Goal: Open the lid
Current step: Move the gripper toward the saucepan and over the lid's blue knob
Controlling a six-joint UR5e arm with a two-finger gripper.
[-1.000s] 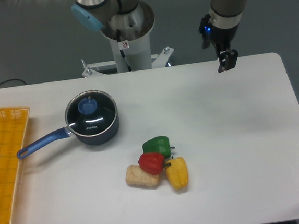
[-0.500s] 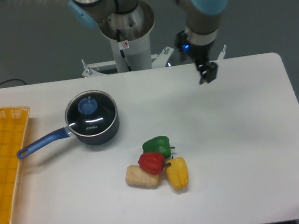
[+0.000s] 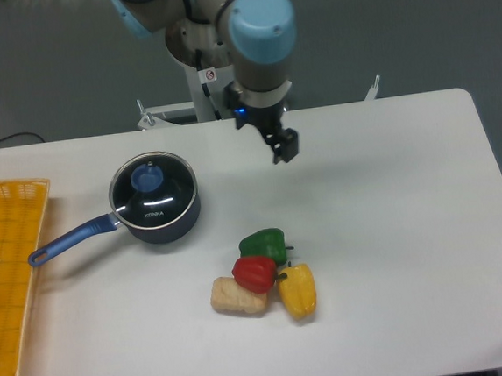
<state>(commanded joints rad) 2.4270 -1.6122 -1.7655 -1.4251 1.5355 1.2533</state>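
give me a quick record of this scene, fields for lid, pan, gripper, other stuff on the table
lid: glass lid with blue knob, seated on the pan
pan: dark blue saucepan, handle pointing left toward the tray
gripper: gripper in the air, right of the pan, holding nothing; open or shut unclear
tray: yellow tray at left edge
food: green pepper, red pepper, yellow pepper, bread clustered together
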